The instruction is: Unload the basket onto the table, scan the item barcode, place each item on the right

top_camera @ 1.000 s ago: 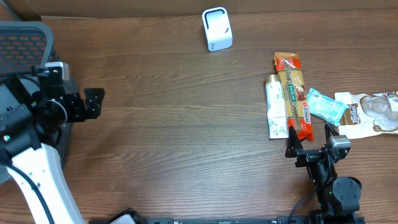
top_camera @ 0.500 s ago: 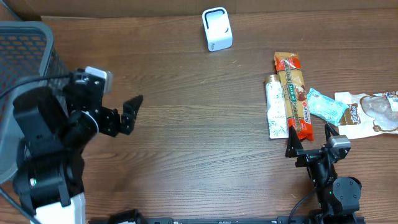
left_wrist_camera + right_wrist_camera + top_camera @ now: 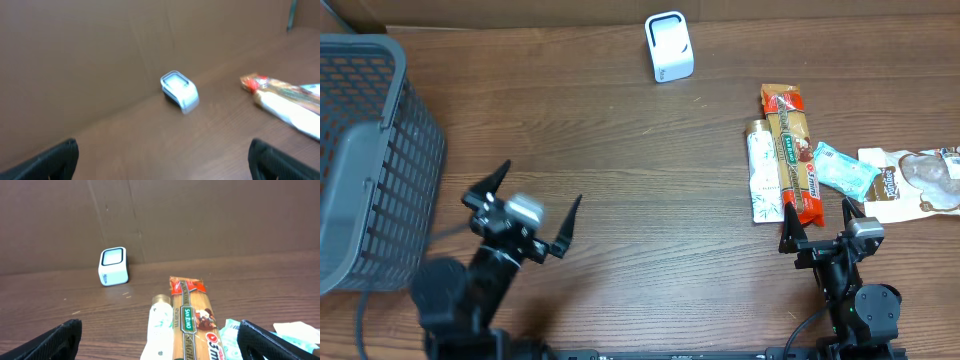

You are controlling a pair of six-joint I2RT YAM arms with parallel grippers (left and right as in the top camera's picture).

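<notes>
The white box-shaped scanner (image 3: pixel 669 46) stands at the back centre of the table and also shows as the scanner (image 3: pixel 179 91) and the scanner (image 3: pixel 113 266) in the wrist views. Items lie at the right: a long spaghetti pack (image 3: pixel 792 150), a white tube (image 3: pixel 763 172) beside it, a teal packet (image 3: pixel 846 170) and a brown-and-white pouch (image 3: pixel 915 182). My right gripper (image 3: pixel 817 210) is open just in front of the spaghetti pack (image 3: pixel 192 312) and tube (image 3: pixel 160 327), holding nothing. My left gripper (image 3: pixel 543 182) is open over bare wood at front left, facing the scanner, with nothing between its fingers (image 3: pixel 55 160).
A grey mesh basket (image 3: pixel 370 160) fills the far left of the table. A brown cardboard wall (image 3: pixel 200 215) runs along the back edge behind the scanner. The left wrist view is motion-blurred.
My left arm has swung from the far left by the basket rightward and toward the front, uncovering the basket. The right arm and the items have not moved.
</notes>
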